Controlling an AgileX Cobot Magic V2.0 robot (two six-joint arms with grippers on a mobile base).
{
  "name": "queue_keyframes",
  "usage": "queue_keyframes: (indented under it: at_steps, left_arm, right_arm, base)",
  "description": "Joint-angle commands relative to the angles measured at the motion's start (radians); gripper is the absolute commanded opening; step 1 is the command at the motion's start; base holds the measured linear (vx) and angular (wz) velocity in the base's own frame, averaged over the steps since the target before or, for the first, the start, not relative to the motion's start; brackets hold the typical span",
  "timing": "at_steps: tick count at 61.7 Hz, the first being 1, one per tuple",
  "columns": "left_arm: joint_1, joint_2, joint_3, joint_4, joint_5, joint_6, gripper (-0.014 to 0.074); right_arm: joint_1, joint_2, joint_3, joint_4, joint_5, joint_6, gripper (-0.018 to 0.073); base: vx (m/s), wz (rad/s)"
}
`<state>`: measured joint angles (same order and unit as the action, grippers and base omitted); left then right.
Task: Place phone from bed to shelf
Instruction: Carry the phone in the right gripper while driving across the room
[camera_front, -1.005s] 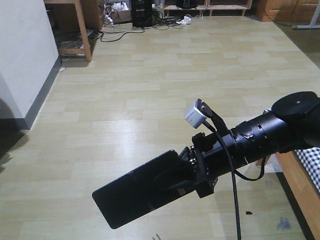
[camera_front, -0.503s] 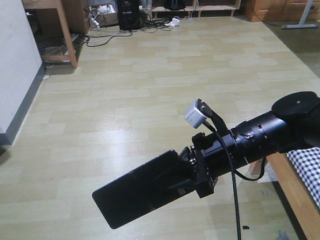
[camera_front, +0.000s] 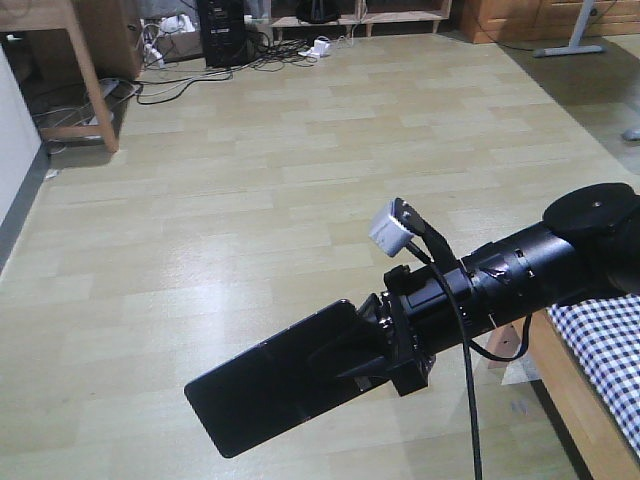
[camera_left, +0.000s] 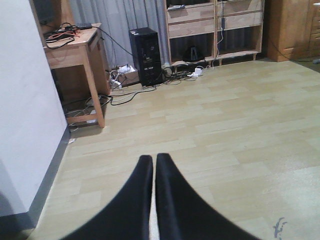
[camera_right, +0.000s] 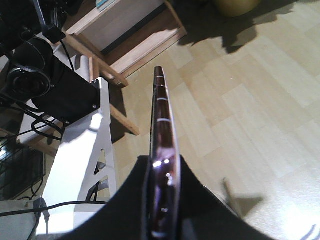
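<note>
The phone (camera_front: 270, 385), a thin glossy black slab, sticks out flat over the wooden floor from my right gripper (camera_front: 375, 350), which is shut on its near end. In the right wrist view I see the phone edge-on, its pinkish rim (camera_right: 161, 110) running up from between the fingers of the right gripper (camera_right: 162, 165). The bed (camera_front: 600, 340), with its checked sheet and light wooden frame, shows at the lower right edge. A light wooden shelf (camera_left: 215, 30) stands against the far wall. My left gripper (camera_left: 154, 160) is shut with nothing in it, pointing out across the room.
A white wall (camera_left: 25, 125) rises at the left. A wooden desk (camera_left: 75, 45), a black computer tower (camera_left: 146, 55) and loose cables (camera_left: 130, 92) are at the far left. A brown cabinet (camera_left: 295, 25) stands at the far right. The robot's white frame (camera_right: 85, 165) is beside the phone.
The whole room has slid left in the front view: the white wall has shrunk to a narrow strip at the left edge and more of the bed shows. The right arm and phone keep the same place in the frame.
</note>
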<state>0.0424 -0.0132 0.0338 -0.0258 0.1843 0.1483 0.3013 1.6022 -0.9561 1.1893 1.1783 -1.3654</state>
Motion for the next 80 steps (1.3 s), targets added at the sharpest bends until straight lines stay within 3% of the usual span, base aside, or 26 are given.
queue_keyframes:
  at_steps: [1, 80]
  left_arm:
    - [-0.004, -0.013, -0.021, -0.009, -0.072, -0.006, 0.0001]
    - [-0.004, -0.013, -0.021, -0.009, -0.072, -0.006, 0.0001]
  right_arm:
    - [-0.004, -0.040, -0.023, 0.075, 0.109, 0.000, -0.0002]
    - [-0.004, -0.040, -0.023, 0.075, 0.109, 0.000, -0.0002]
  base:
    - [0.23, -0.13]
    - [0.34, -0.01]
